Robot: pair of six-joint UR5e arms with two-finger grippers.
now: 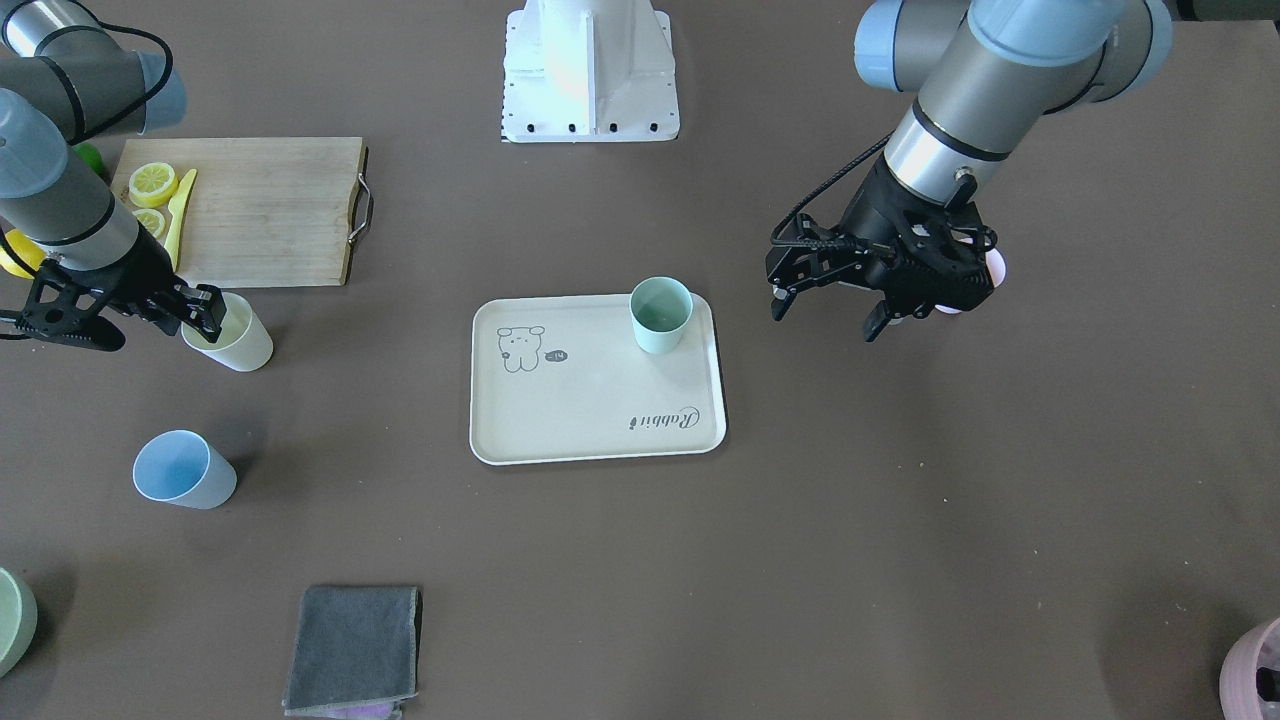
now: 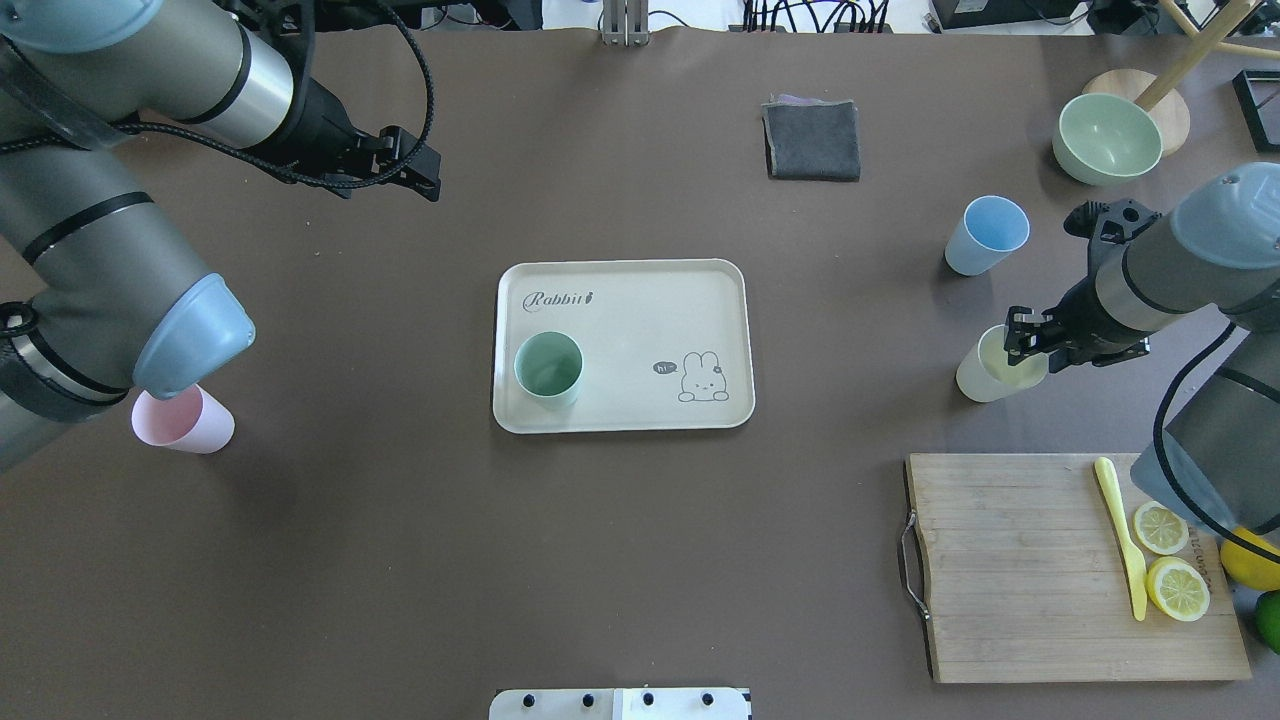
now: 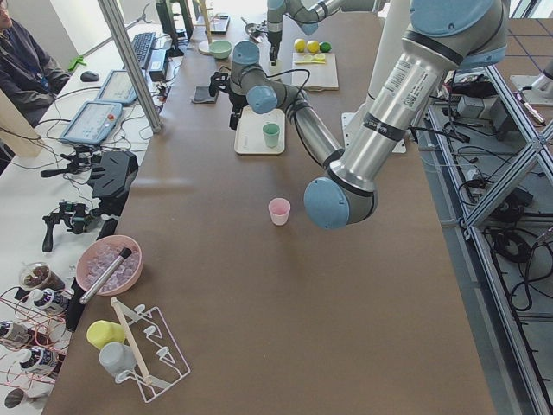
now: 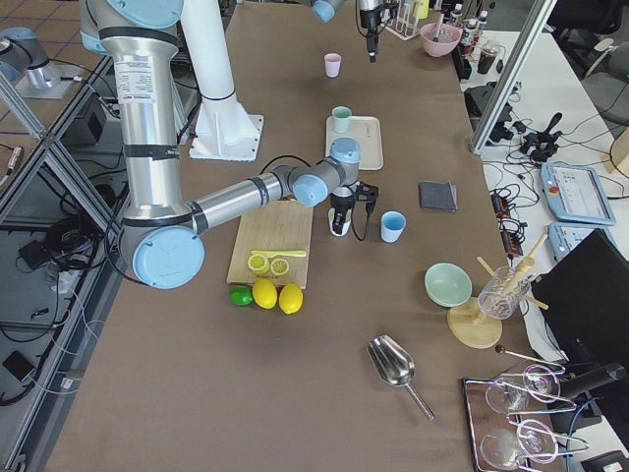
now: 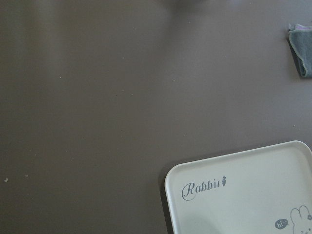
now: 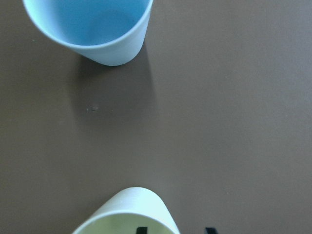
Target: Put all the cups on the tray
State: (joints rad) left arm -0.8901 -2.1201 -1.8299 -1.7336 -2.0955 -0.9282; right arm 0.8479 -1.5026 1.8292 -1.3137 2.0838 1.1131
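The cream tray (image 2: 640,310) lies mid-table and also shows in the front view (image 1: 600,400) and the left wrist view (image 5: 243,195). A green cup (image 2: 548,368) stands upright on it. My right gripper (image 2: 1025,340) is open. It sits at the rim of a pale yellow cup (image 2: 990,372) on the table. In the right wrist view one finger is inside this cup (image 6: 126,214) and one is outside. A blue cup (image 2: 988,235) stands just beyond it. A pink cup (image 2: 185,420) stands at the far left. My left gripper (image 1: 828,312) is open, empty and raised, well away from the pink cup.
A bamboo cutting board (image 2: 1050,580) with lemon slices and a yellow knife (image 2: 1125,540) lies near my right arm. A folded grey cloth (image 2: 812,140) and a green bowl (image 2: 1108,138) sit at the far side. The robot base (image 1: 590,70) is on the near side of the tray.
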